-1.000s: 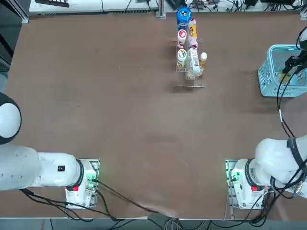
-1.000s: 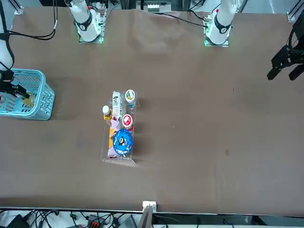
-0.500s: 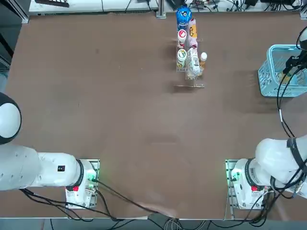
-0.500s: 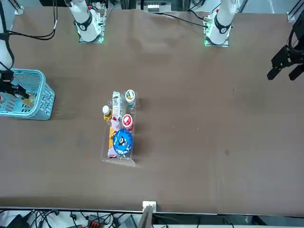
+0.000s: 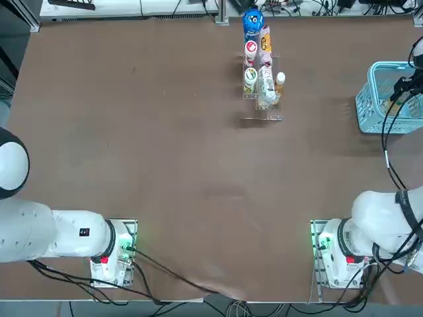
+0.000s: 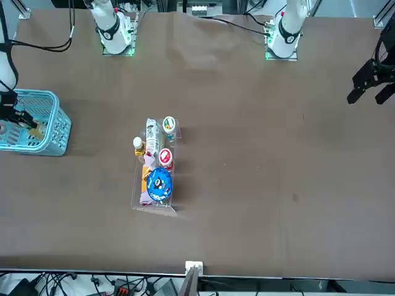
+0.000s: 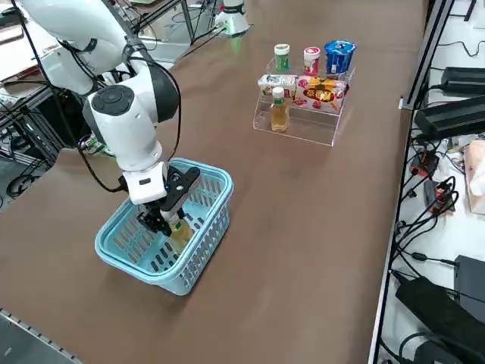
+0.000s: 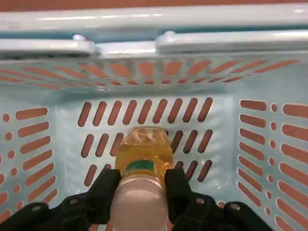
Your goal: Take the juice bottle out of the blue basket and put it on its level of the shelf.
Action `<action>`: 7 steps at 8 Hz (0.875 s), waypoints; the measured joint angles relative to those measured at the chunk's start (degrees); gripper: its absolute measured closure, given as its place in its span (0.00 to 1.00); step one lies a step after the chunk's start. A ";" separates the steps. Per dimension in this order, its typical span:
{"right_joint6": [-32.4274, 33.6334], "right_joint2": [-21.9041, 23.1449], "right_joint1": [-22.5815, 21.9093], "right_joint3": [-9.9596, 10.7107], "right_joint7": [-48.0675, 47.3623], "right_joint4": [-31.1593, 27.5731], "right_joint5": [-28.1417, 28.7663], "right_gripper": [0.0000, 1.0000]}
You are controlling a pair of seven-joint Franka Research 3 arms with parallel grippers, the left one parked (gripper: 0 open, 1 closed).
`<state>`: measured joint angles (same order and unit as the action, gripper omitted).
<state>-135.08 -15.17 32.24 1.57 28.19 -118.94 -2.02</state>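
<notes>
the blue basket [image 7: 125, 246] stands on the brown table [image 7: 288, 265], and the right arm [image 7: 136, 133] reaches over its rim. inside the basket, the right gripper [image 8: 143, 180] is closed on the juice bottle [image 8: 144, 154], with 1 finger on each side, close to the white cap [image 8: 139, 204]. the bottle's yellow-amber body is still within the basket's walls, and a green band [image 8: 139, 166] shows below the cap. whether its base touches the basket floor, i cannot tell.

the clear stepped shelf [image 7: 307, 130] stands well apart from the basket, to the robot's left of it. the shelf's end nearest the robot lies roughly level with the basket, and the rest runs farther away. on the shelf are a blue tub [image 7: 339, 57], a red-topped tub [image 7: 311, 61], a green-topped tub [image 7: 282, 57], a colorful snack packet [image 7: 320, 92], a white packet [image 7: 278, 82] and another white-capped amber bottle [image 7: 280, 115], which stands upright on the side nearer the basket.
</notes>
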 joint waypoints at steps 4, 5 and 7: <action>8.57 1.61 -0.03 -0.79 3.82 5.40 0.00 0.45; 15.02 2.21 -0.07 -0.94 4.41 9.04 0.00 0.45; 25.64 3.22 -0.10 -1.14 6.07 16.74 0.03 0.45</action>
<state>-109.44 -11.95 32.14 0.43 34.27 -102.20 -1.99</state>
